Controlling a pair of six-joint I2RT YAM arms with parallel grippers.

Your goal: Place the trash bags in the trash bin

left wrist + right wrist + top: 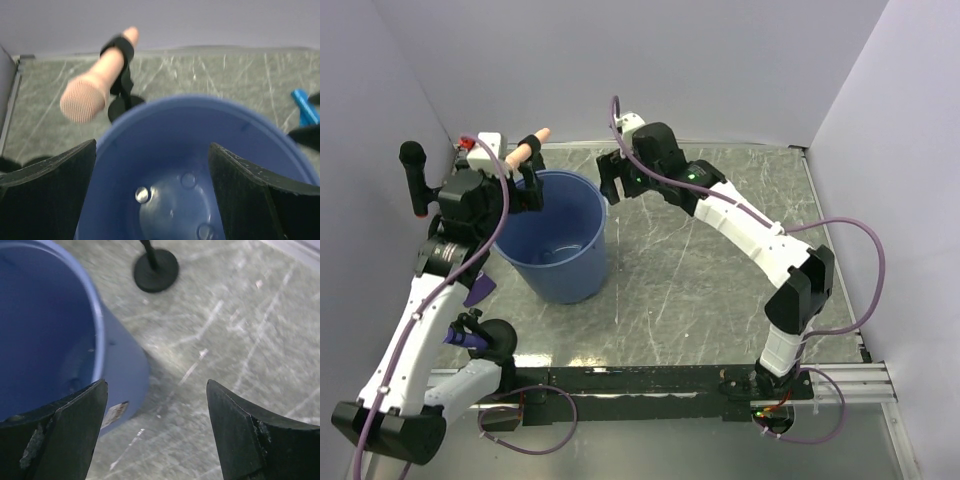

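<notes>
Left pincer (pixel 532 188) wide over left rim of trash bin (pixel 570 275) — right pincer (pixel 611 186) wide just outside right rim, above counter (pixel 700 290)

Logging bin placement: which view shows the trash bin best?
Top external: the whole trash bin shows, upright, from rim to base, with its open inside. Left wrist shows only part of the rim and the inside, close up and blurred. Right wrist shows only part of the rim, inside and outer wall.

Left part of the trash bin (pixel 122 365) beyond the right wrist view's edge.
</notes>
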